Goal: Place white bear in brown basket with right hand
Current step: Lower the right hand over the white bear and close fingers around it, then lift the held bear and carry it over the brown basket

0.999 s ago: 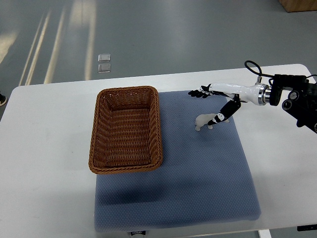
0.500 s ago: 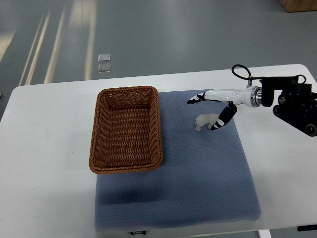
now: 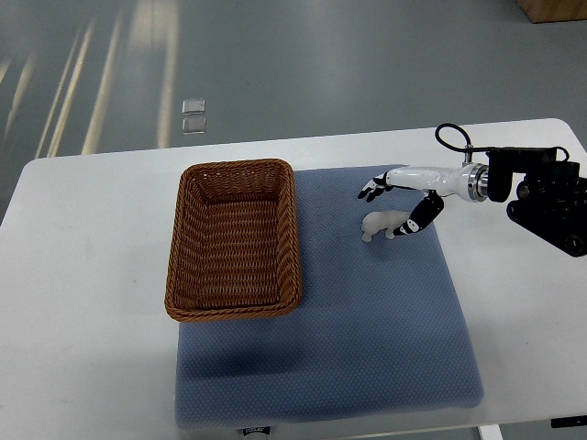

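Note:
A small white bear (image 3: 381,224) stands on the blue-grey mat (image 3: 367,339), right of the brown wicker basket (image 3: 182,246). My right hand (image 3: 394,203) reaches in from the right edge and hovers at the bear. Its fingers (image 3: 373,190) are spread just beyond the bear's back, and the thumb sits by the bear's rear end. The hand is open and nothing is grasped. The basket holds nothing. My left arm does not show.
The mat lies on a white table (image 3: 83,275). The right arm's black forearm and cable (image 3: 541,197) hang over the table's right side. Grey floor lies beyond the far edge.
The right hand first reached left towards the bear, then pulled back slightly to the right, with its fingers now closer around the bear. The bear has not moved.

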Controlling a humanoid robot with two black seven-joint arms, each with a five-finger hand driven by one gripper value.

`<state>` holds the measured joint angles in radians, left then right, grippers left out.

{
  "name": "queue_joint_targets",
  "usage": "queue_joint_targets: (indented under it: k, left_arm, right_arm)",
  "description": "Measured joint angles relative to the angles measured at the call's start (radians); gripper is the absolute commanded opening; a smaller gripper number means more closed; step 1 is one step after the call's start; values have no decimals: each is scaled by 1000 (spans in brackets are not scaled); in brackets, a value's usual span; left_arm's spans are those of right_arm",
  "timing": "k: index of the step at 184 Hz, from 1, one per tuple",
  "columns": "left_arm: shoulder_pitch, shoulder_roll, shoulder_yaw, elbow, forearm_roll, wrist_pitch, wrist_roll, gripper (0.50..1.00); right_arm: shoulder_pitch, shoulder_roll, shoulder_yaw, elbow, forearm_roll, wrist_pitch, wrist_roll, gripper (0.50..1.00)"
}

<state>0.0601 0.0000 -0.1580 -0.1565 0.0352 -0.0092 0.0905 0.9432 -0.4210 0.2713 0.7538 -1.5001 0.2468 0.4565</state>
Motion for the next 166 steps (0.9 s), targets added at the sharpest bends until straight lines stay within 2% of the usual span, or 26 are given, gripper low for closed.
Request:
queue_joint_targets:
  k: [13,49,69,94,135,166]
  left_arm:
    - [0,0,0,0,0,0,0,1000]
    - [0,0,0,0,0,0,0,1000]
    - [0,0,0,0,0,0,0,1000]
    - [0,0,0,0,0,0,0,1000]
    - [0,0,0,0,0,0,0,1000]
    - [0,0,0,0,0,0,0,1000]
  right_arm:
    - [0,-1,-2,0,1,0,2,684]
    - [0,-1,-3,2,4,0,6,643]
    - [0,-1,-3,2,5,3,7,594]
    - [0,-1,-3,2,6,6,9,500]
    - [8,-4,-3,5,6,8,48,500]
    - [34,-14,9,12,21,8,110,500]
